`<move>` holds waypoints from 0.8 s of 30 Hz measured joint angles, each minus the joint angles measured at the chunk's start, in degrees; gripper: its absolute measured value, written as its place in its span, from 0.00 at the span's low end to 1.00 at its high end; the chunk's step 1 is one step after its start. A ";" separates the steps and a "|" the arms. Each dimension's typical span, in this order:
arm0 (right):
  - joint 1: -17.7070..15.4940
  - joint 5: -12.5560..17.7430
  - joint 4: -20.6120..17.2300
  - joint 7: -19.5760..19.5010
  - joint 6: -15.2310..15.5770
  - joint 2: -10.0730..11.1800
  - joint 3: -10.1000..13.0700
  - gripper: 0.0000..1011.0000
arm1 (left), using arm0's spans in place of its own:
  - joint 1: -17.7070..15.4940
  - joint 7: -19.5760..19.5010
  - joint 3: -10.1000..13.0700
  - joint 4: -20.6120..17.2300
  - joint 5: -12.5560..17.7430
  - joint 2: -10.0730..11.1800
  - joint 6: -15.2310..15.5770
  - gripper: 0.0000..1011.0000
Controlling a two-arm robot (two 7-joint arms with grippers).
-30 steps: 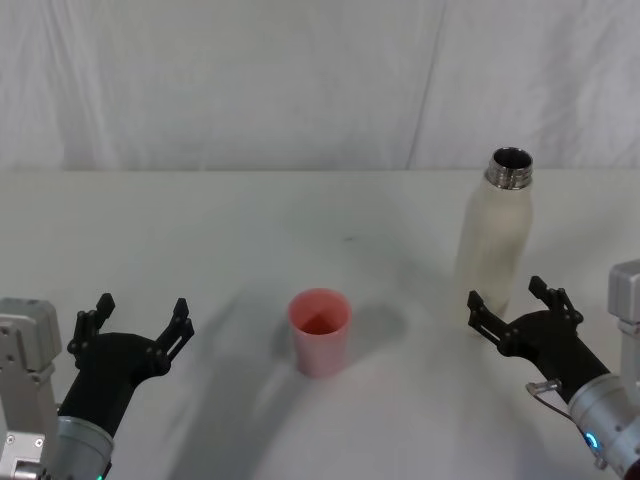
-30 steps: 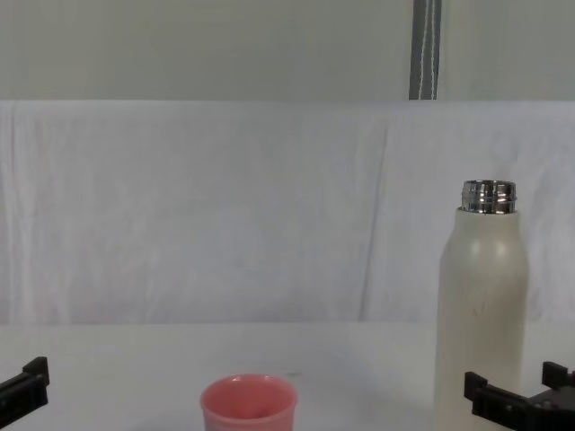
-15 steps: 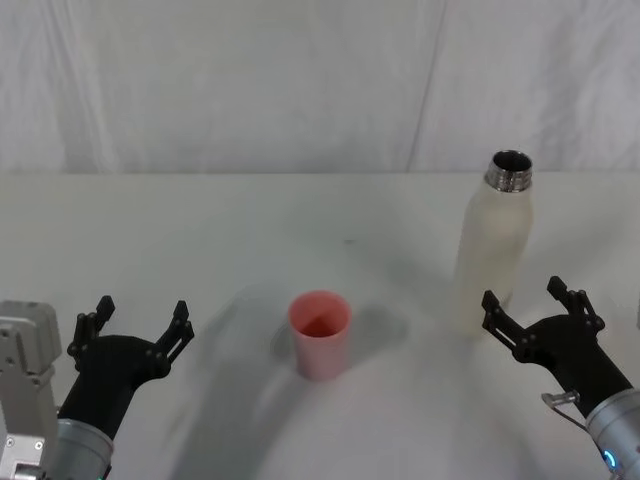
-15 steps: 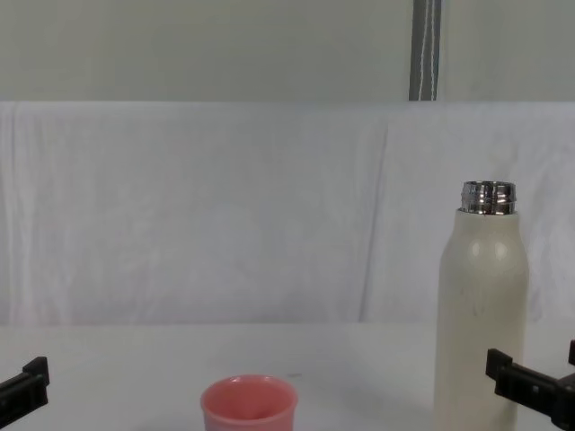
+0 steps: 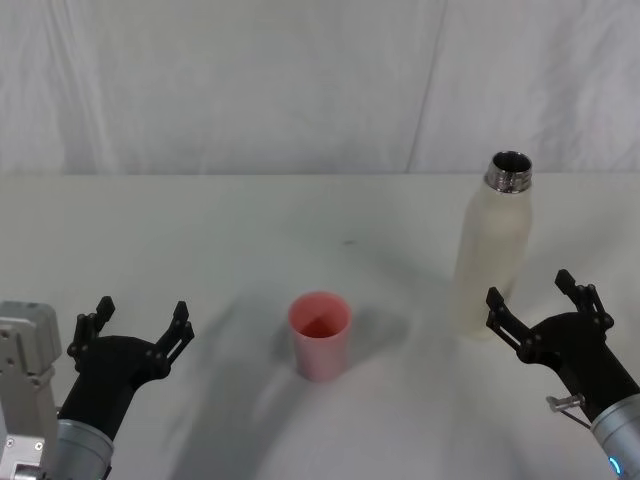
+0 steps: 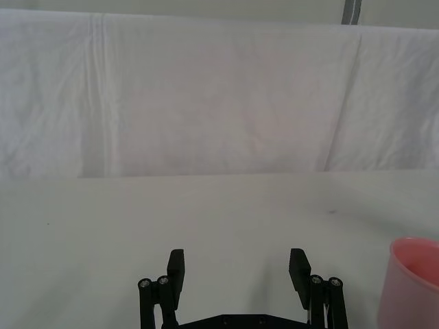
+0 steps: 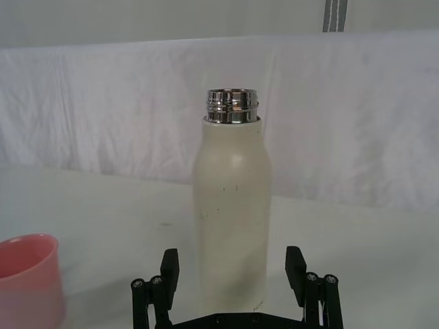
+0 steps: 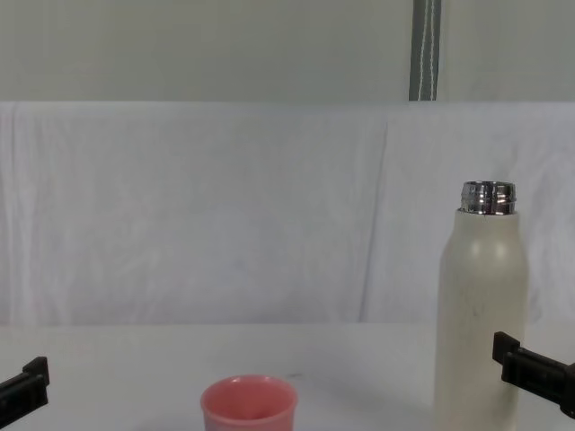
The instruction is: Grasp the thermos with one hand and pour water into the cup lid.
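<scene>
Thermos (image 5: 494, 250) stands upright on the right side of the counter (image 5: 250, 230), cap off, well apart from the cup lid (image 5: 320, 334) near the middle. My right pincer (image 5: 541, 309) sits just beside its base with its jaws spread, holding nothing; left pincer (image 5: 137, 319) is parked low on the left, jaws apart too. My worry: it's tall and narrow, so a nudge from one fingertip before both close could tip it and spill.

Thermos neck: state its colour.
Shiny silver steel with threaded rings, above the thermos cream-white body; clearest in the right wrist view.
</scene>
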 joint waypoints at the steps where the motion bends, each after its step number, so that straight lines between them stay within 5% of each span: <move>1: 0.00 0.00 0.00 0.00 0.00 0.00 0.00 0.99 | 0.00 0.00 0.00 0.00 0.00 0.00 0.00 0.99; 24: -1.79 -3.07 -0.47 -1.35 -1.67 -1.40 0.07 0.99 | 0.00 0.00 0.00 0.00 0.00 0.00 0.00 0.99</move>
